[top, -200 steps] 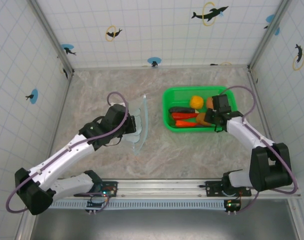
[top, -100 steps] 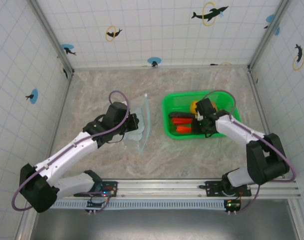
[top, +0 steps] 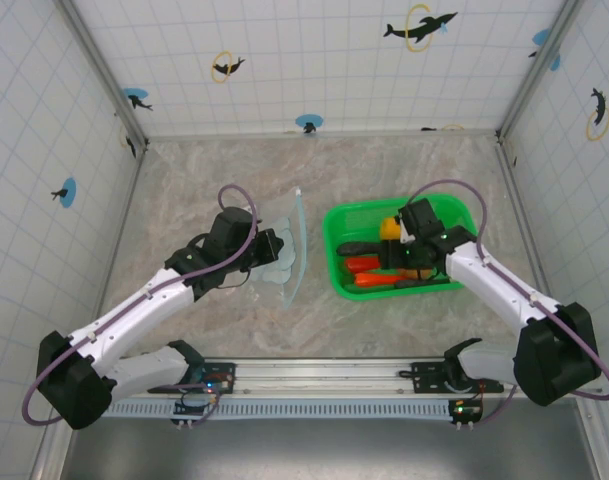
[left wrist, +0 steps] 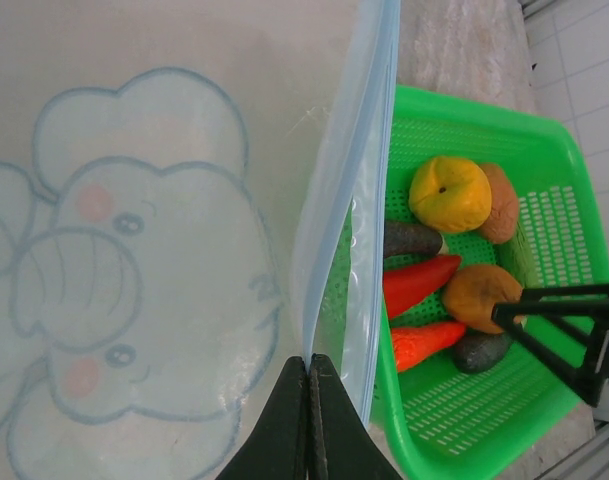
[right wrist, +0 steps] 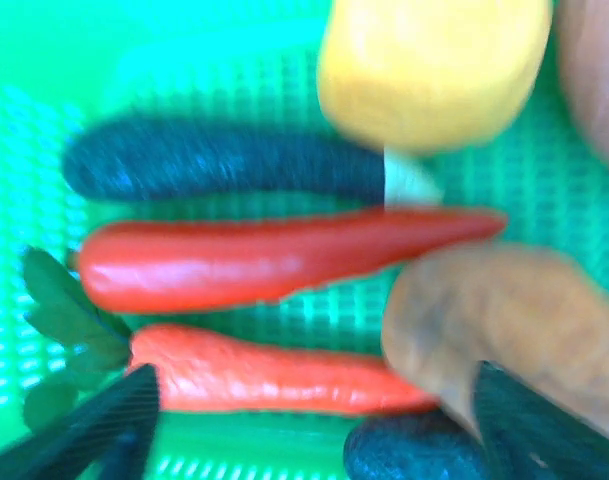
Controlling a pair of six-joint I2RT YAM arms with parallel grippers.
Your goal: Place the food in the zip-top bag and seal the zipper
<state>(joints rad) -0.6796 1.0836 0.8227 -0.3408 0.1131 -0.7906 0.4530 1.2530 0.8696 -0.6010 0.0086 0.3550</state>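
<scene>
The clear zip-top bag (left wrist: 134, 280) with its pale blue elephant print stands on edge left of the basket (top: 284, 255). My left gripper (left wrist: 309, 368) is shut on the bag's mouth edge at the light-blue zipper (left wrist: 359, 190). The food lies in the green basket: a yellow round piece (right wrist: 434, 65), a dark long piece (right wrist: 224, 160), a red chili pepper, an orange carrot (right wrist: 274, 375), a tan piece (right wrist: 504, 320) and a dark green piece (right wrist: 414, 450). My right gripper (right wrist: 319, 420) hangs open just above the orange carrot, holding nothing.
The green plastic basket (top: 339, 225) sits right of centre on the marble floor, its left wall close to the bag's mouth. Tiled walls close in the back and both sides. A rail (top: 324, 375) runs along the near edge.
My right gripper has gone from shut to open and moved left inside the basket. The basket has slid toward the near edge. The left gripper and bag shifted slightly right.
</scene>
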